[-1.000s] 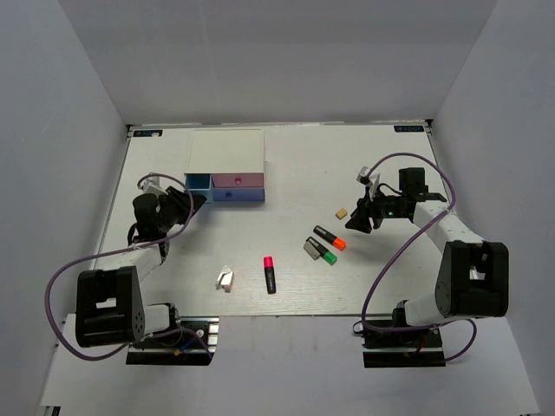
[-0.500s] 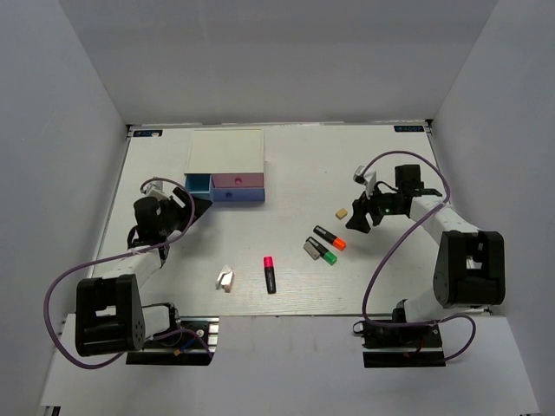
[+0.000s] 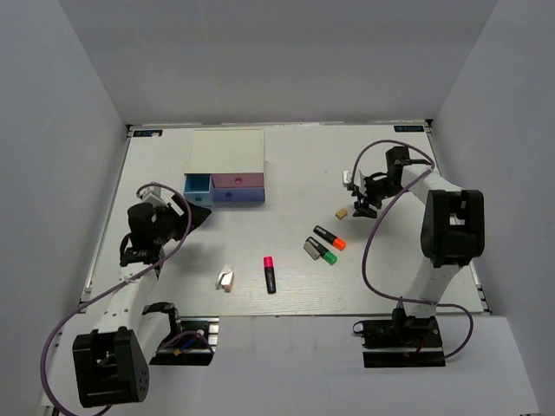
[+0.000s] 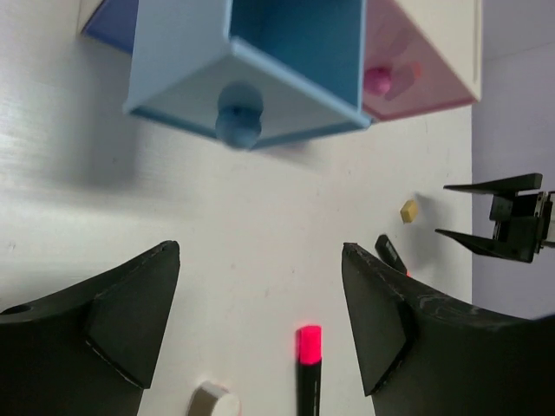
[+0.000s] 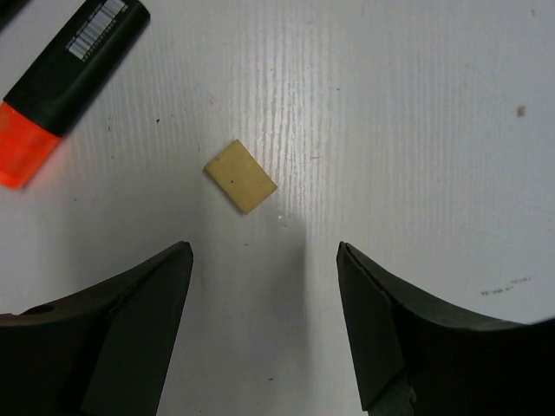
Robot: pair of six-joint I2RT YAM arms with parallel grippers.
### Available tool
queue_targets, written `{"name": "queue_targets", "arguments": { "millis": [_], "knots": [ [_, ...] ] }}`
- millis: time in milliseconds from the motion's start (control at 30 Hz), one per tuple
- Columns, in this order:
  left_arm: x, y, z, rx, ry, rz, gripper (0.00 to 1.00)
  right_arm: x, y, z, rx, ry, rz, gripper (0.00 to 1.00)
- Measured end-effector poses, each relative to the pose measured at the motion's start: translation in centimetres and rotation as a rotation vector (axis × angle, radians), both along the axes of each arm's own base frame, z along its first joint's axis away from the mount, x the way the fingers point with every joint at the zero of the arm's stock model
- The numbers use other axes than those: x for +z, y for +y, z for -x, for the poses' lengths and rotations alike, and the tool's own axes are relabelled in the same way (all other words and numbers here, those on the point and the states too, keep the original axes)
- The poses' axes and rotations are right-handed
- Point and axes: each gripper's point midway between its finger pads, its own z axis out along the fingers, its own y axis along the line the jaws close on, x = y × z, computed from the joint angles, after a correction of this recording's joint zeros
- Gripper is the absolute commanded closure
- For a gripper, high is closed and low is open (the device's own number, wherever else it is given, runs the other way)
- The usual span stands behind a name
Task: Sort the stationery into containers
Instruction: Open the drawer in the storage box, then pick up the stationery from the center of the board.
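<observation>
On the white table (image 3: 295,165) we see the tan block (image 5: 241,176) just ahead of our right gripper (image 5: 263,250), whose spread jaws do not touch it; its long axis slants upper-left to lower-right in the wrist view.

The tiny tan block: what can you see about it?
The tan block is a small, flat, pale yellowish rectangle, matte, with a tiny dark speck on top. It lies flat on the white table, turned at an angle, touching nothing. The orange-capped highlighter lies apart beside it. The open right gripper hovers close, not touching it.
</observation>
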Motion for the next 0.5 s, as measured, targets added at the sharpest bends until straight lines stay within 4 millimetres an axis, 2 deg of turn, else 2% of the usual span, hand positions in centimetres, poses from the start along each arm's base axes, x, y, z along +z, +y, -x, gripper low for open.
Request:
{"name": "queue_targets", "arguments": {
  "millis": [267,500],
  "knots": [
    [-2.4,-0.1,3.8,0.007,0.166,-0.003,0.14,-2.8,0.9,1.0,0.163,0.050,0.063,0.28],
    [-3.4,-0.2,5.8,0.011,0.267,0.008,0.14,-3.4,2.6,0.8,0.246,0.054,0.091,0.28]
  ]
}}
